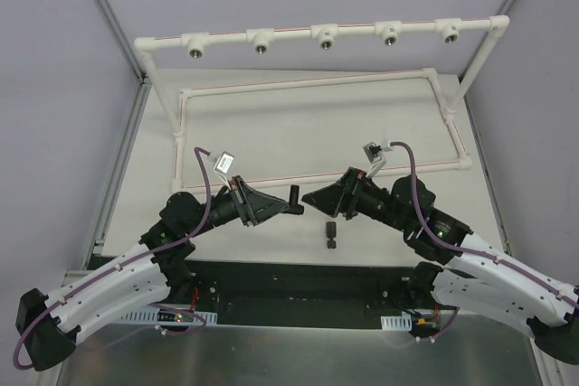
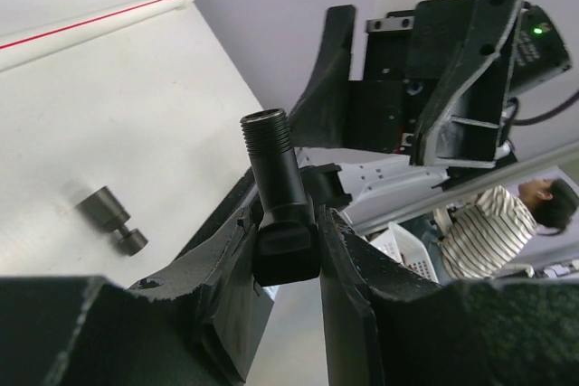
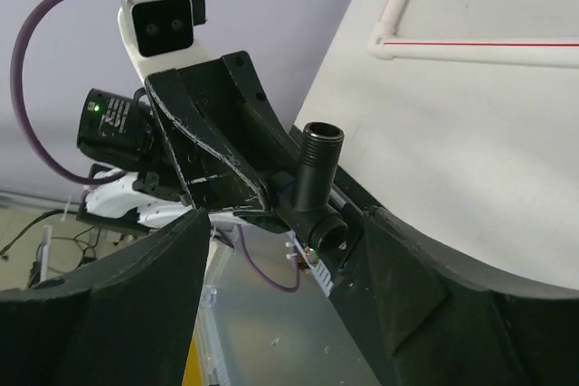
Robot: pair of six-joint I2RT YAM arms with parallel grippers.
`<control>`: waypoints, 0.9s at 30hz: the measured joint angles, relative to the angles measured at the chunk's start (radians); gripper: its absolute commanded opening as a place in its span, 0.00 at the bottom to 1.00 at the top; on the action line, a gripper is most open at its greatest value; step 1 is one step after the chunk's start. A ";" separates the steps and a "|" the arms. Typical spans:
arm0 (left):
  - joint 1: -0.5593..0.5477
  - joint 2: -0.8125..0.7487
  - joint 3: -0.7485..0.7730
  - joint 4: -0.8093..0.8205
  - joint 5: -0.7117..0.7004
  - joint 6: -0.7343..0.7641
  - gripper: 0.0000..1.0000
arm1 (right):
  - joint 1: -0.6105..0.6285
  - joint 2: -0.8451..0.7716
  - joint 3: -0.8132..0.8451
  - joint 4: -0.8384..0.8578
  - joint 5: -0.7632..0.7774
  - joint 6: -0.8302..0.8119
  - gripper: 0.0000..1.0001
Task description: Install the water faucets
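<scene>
Both arms reach inward above the desk, tips nearly meeting: the left gripper (image 1: 282, 207) has its jaws clamped on the T-shaped faucet (image 1: 295, 196), while the right gripper (image 1: 312, 198) faces it, jaws spread wide.

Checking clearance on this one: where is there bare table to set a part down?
Free: the wide table patch inside the white pipe loop. Crowded: the gap between the left gripper, jaws shut on the T-shaped faucet, and the open right gripper, with the stubby faucet lying close by.
</scene>
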 measured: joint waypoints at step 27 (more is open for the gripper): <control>0.001 0.069 0.039 0.200 0.185 -0.043 0.00 | -0.005 0.082 -0.020 0.220 -0.109 0.102 0.00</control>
